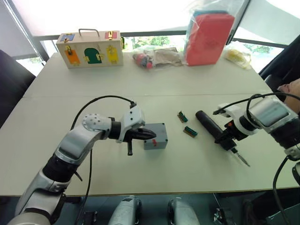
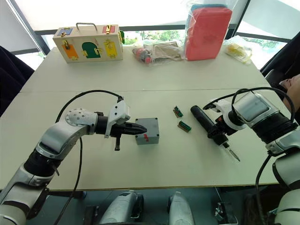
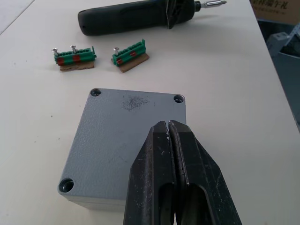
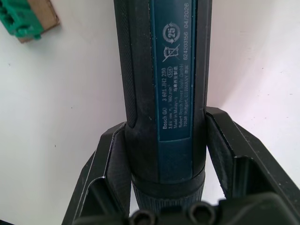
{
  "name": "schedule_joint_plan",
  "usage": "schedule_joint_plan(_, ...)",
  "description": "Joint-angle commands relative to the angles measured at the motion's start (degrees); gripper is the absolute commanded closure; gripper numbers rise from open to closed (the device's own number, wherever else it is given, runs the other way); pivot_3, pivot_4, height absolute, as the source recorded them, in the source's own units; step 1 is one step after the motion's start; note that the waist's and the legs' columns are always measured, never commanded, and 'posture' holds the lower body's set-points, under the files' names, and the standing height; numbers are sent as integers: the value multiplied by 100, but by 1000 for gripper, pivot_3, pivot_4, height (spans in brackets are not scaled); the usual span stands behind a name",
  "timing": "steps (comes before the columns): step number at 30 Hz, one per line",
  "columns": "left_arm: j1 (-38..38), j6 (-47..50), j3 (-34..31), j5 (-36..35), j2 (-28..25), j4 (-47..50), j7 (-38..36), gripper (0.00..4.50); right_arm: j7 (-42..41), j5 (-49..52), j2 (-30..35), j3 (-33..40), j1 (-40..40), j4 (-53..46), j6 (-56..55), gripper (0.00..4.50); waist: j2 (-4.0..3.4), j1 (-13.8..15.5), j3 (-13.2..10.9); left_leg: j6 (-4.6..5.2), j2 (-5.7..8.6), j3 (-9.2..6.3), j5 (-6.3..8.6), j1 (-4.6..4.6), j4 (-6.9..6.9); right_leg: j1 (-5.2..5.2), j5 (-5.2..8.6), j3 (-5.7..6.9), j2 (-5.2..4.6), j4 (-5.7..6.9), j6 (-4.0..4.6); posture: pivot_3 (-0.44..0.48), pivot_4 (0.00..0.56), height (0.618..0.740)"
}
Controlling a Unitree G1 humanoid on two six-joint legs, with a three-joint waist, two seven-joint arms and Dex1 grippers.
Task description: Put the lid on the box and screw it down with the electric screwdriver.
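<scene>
The grey lid [image 3: 123, 136] lies flat on the small grey box [image 1: 160, 143], its corner screw holes showing; the box has a red mark on its near side. My left gripper [image 1: 151, 135] is shut with nothing in it, its tips [image 3: 168, 125] resting over the lid's near edge. To the right, the dark electric screwdriver [image 1: 208, 123] lies slanted on the table, bit pointing toward the front edge. My right gripper [image 1: 228, 137] is closing on it near the bit end, one finger [image 4: 110, 164] on each side of the barrel [image 4: 159, 56].
Two small green terminal blocks [image 1: 183, 116] [image 1: 190, 131] lie between box and screwdriver. At the table's back stand a wooden box with coloured doors [image 1: 90, 49], plastic bags [image 1: 157, 57] and a red pack [image 1: 208, 37]. Part of a person [image 1: 291, 88] shows at the right edge.
</scene>
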State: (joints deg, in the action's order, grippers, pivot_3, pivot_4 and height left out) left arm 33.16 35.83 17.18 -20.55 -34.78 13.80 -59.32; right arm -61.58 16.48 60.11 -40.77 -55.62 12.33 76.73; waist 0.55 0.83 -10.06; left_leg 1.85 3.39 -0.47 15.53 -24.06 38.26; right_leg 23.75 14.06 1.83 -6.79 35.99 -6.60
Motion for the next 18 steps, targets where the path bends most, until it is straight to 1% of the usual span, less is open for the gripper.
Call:
schedule_joint_plan(1, 43, -97, -115, 28, 40, 78, 60, 4500, -67, -94, -29, -71, 280, 107, 141, 2621, 3, -1, 2, 0, 0, 0, 0, 0, 0, -1, 0, 0, 0, -1, 0, 0, 150, 740)
schedule_joint_plan(4, 129, -208, -127, 82, 51, -143, 35, 4500, 163, -300, -165, 435, -8, 581, -15, 2621, 5, -10, 3, -3, 2, 0, -2, 1, 1, -4, -1, 0, 0, -1, 1, 0, 150, 740)
schedule_joint_plan(6, 218, -303, -143, 131, 39, -356, -24, 4500, 337, -317, -253, 1005, -366, 933, 0, 2621, 3, -17, 2, -7, 4, 0, -4, 3, 3, -4, -4, 1, -1, 0, 6, 0, 150, 740)
schedule_joint_plan(7, 254, -348, -158, 141, 23, -448, -69, 4500, 410, -277, -298, 1296, -527, 1070, 59, 2621, -9, -16, -5, -10, 4, 1, -6, 3, 4, -3, -9, 1, -1, 0, 7, 0, 150, 740)
schedule_joint_plan(9, 327, -367, -213, 94, -16, -603, -205, 4500, 777, -191, -275, 2140, -593, 1046, -192, 2621, -34, -9, -17, -13, 9, 8, -9, -7, 4, 13, -15, -2, -3, 3, 6, 0, 150, 740)
schedule_joint_plan(11, 393, -374, -277, 32, -60, -743, -338, 4500, 1140, -33, -298, 3056, -320, 583, -562, 2621, -39, -9, -21, -55, 10, 11, -35, -54, 3, 69, -17, -5, -3, 14, 1, 0, 150, 740)
schedule_joint_plan(12, 434, -353, -327, -6, -71, -826, -391, 4500, 1413, 93, -491, 3673, -107, 245, -730, 2621, -40, -10, -22, -61, 8, 11, -40, -69, -5, 88, -17, -5, 1, 15, 1, 0, 150, 740)
schedule_joint_plan(14, 546, -237, -401, -72, -64, -934, -448, 4500, 2064, 367, -1161, 5000, 413, -665, -1418, 2621, -38, -20, -20, -68, 0, 12, -44, -72, -11, 91, -15, -3, 9, 11, 1, 0, 150, 740)
schedule_joint_plan(15, 595, -201, -440, -97, -86, -989, -499, 4500, 2351, 491, -1540, 5472, 598, -1109, -1657, 2621, -37, -41, -20, -69, -8, 12, -45, -73, -14, 85, -15, 1, 13, 11, 0, 0, 150, 740)
schedule_joint_plan(16, 655, -121, -467, -126, -80, -1020, -517, 4500, 2539, 721, -1988, 5896, 752, -1588, -2017, 2621, -37, -56, -20, -69, -11, 16, -45, -73, -13, 88, -15, -5, 24, 13, 0, 0, 150, 740)
schedule_joint_plan(18, 760, -49, -520, -165, -93, -1152, -580, 4500, 2883, 1222, -2870, 6381, 929, -2463, -2325, 2621, -43, -84, -24, -70, -11, 17, -46, -73, -8, 87, -16, -8, 26, 13, -1, 0, 150, 740)
